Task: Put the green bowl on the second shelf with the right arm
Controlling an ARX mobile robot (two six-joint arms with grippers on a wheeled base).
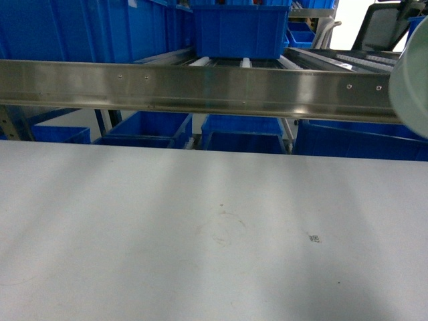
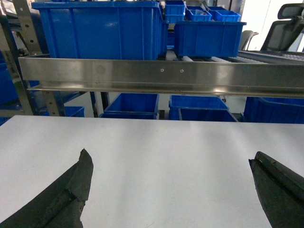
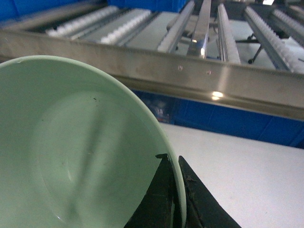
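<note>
The pale mint-green bowl (image 3: 71, 152) fills the left of the right wrist view, held up in the air. My right gripper (image 3: 174, 164) is shut on the green bowl's rim, one black finger inside and one outside. In the head view the green bowl (image 1: 409, 87) shows only as a pale curved shape at the right edge, level with the steel rail of the second shelf (image 1: 200, 87). The roller lanes of the shelf (image 3: 199, 28) lie just beyond the bowl. My left gripper (image 2: 171, 164) hangs open over the white table (image 2: 166, 156), nothing between its fingers.
Blue totes (image 1: 241, 30) stand on the roller shelf at the back, and more blue totes (image 1: 241, 137) sit below the rail. A steel upright (image 2: 28, 61) stands at the left. An office chair (image 1: 384, 27) is behind the shelf at the right.
</note>
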